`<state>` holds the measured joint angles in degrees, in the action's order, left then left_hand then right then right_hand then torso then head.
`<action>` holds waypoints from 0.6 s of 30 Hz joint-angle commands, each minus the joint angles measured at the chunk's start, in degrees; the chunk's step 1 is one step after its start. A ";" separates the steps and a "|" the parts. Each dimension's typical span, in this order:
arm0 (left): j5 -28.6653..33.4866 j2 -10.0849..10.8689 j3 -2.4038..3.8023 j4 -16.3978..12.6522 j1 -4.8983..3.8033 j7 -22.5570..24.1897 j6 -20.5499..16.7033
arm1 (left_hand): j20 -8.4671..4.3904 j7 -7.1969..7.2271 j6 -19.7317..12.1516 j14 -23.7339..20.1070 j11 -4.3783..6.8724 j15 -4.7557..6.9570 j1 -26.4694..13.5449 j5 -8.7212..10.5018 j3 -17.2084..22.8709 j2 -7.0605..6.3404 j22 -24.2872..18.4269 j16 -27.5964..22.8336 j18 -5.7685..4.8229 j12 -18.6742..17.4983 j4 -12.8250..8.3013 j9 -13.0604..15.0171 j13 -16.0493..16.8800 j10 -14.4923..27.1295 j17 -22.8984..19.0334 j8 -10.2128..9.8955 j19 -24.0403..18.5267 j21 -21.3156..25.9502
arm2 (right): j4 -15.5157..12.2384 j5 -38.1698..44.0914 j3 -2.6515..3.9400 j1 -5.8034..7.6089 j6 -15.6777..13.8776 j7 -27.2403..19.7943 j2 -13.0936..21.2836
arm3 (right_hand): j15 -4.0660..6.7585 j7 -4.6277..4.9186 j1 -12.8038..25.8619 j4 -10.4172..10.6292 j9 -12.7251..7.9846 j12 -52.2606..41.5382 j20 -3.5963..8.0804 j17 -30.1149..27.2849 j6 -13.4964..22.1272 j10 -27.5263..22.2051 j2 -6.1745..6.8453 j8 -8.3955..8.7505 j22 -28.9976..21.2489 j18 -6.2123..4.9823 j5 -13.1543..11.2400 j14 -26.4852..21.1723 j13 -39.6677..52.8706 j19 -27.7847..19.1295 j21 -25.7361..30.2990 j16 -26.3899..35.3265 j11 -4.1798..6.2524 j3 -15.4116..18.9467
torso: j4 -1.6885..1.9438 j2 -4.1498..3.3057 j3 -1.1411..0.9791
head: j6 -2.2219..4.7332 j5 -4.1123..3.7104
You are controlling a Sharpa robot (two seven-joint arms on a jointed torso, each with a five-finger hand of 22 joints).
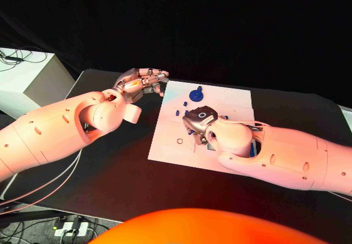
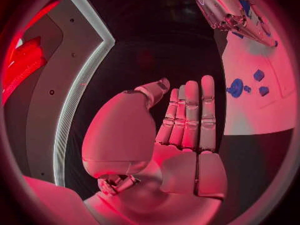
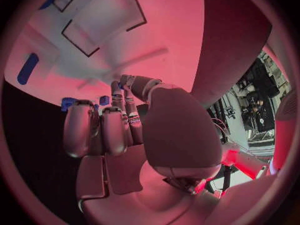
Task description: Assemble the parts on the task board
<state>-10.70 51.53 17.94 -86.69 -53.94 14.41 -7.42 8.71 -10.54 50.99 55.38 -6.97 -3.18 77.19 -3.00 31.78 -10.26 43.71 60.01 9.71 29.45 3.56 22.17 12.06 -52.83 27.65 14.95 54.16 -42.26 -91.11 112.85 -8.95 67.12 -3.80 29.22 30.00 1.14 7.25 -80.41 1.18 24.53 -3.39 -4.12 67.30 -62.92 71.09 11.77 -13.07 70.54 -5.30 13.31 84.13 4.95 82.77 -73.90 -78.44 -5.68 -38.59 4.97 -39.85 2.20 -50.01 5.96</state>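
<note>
Right hand (image 1: 203,123) is down over the middle of the task board (image 1: 227,99), palm facing the plate, fingers curled downward among a small scatter of blue parts (image 1: 185,113); whether anything is pinched between those fingers I cannot tell, because the back of the hand covers the fingertips in the head view and the right wrist view shows the fingers (image 3: 103,130) bent toward the white surface with a couple of blue pieces (image 3: 69,103) just past them, contact unclear. It looks placed for a pick or a seating push, low and directly above the work so the fingers can close straight down. Moving outward, a larger round blue part (image 1: 196,94) stands near the board's far edge, well clear of the right hand, with a smaller blue piece just beside it, and a little ring mark sits toward the board's near left corner. Now the left hand (image 1: 141,80): it hovers off the board, just beyond its far left corner above the black table (image 1: 117,178), holding nothing. The left wrist view shows its fingers (image 2: 190,117) straight and side by side, palm bare, with the round blue part beyond them on the plate. My read is that it waits there to keep the board unobstructed while staying close enough to steady or receive a piece.
</note>
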 commanded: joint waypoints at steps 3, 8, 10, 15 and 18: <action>-0.11 -0.11 0.04 -0.18 -0.02 0.12 1.10 | -0.03 -0.01 -0.50 0.43 -0.11 -0.04 0.52 -0.04 -0.34 -0.14 -0.10 -0.36 0.80 -0.31 -0.05 -0.08 -0.08 0.30 -0.06 0.33 0.43 0.26 | 0.41 0.25 -0.25 -0.23 0.06 -0.29 -0.27 | 0.16 0.12 0.13 -0.03 -0.03 -0.35 -0.29 0.05 0.12 2.61 -0.63 -0.23 0.03 1.10 0.20 1.87 0.52 -0.21 -0.08 -0.33 2.23 -0.18 | -0.04 -0.01 0.00 | 0.01 0.09; -0.11 -0.10 0.04 -0.18 -0.03 0.10 1.11 | -0.03 -0.01 -0.50 0.43 -0.11 -0.04 0.52 -0.04 -0.34 -0.14 -0.10 -0.36 0.80 -0.31 -0.05 -0.08 -0.08 0.30 -0.06 0.33 0.43 0.26 | 0.49 0.09 -0.35 -0.34 -1.13 -0.61 -0.51 | 0.16 0.12 0.13 -0.03 -0.03 -0.35 -0.29 0.05 0.12 2.61 -0.63 -0.23 0.03 1.10 0.20 1.87 0.52 -0.21 -0.08 -0.33 2.23 -0.18 | -0.01 0.01 -0.01 | 0.01 0.12; -0.11 -0.10 0.04 -0.20 -0.03 0.10 1.12 | -0.03 -0.01 -0.50 0.43 -0.11 -0.04 0.52 -0.04 -0.34 -0.14 -0.10 -0.36 0.80 -0.31 -0.05 -0.08 -0.08 0.30 -0.06 0.33 0.43 0.26 | 0.37 -0.52 -0.38 -0.39 -1.57 -0.89 -0.53 | 0.16 0.12 0.13 -0.03 -0.03 -0.35 -0.29 0.05 0.12 2.61 -0.63 -0.23 0.03 1.10 0.20 1.87 0.52 -0.21 -0.08 -0.33 2.23 -0.18 | 0.02 0.02 0.00 | 0.01 0.17; -0.11 -0.07 0.04 -0.20 -0.03 0.09 1.10 | -0.03 -0.01 -0.50 0.43 -0.11 -0.04 0.52 -0.04 -0.34 -0.14 -0.10 -0.36 0.80 -0.31 -0.05 -0.08 -0.08 0.30 -0.06 0.33 0.43 0.26 | -0.11 -2.22 -0.41 -0.44 -2.56 -1.85 -0.42 | 0.16 0.11 0.14 -0.11 0.03 -0.36 -0.28 0.05 0.16 2.61 -0.66 -0.24 0.10 1.10 0.16 1.86 0.53 -0.21 -0.12 -0.34 2.24 -0.23 | 0.03 0.01 -0.03 | 0.01 0.19; -0.11 -0.05 0.04 -0.20 -0.03 0.09 1.09 | -0.03 -0.01 -0.50 0.43 -0.11 -0.04 0.52 -0.04 -0.34 -0.14 -0.10 -0.36 0.80 -0.31 -0.05 -0.08 -0.08 0.30 -0.06 0.33 0.43 0.26 | -0.40 -3.08 -0.42 -0.48 -3.08 -2.41 -0.35 | 0.16 0.11 0.14 -0.13 0.05 -0.37 -0.27 0.06 0.16 2.62 -0.65 -0.25 0.10 1.10 0.16 1.87 0.53 -0.21 -0.12 -0.35 2.24 -0.23 | -0.06 0.03 -0.02 | 0.01 0.25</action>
<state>-10.71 51.54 17.94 -86.72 -53.94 14.27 -7.27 8.71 -10.54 50.99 55.38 -6.97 -3.18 77.19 -3.00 31.78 -10.26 43.66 60.01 9.72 29.45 3.56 22.17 12.07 -52.84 27.65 14.95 54.16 -42.26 -91.00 111.88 -9.15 67.01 -5.77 29.20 29.89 1.14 7.26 -80.46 1.17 24.49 -3.56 -4.12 67.30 -62.94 71.09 11.67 -13.07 70.59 -5.29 13.29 84.13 4.95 82.77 -73.90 -78.44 -5.68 -38.58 4.97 -39.85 2.20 -50.01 6.15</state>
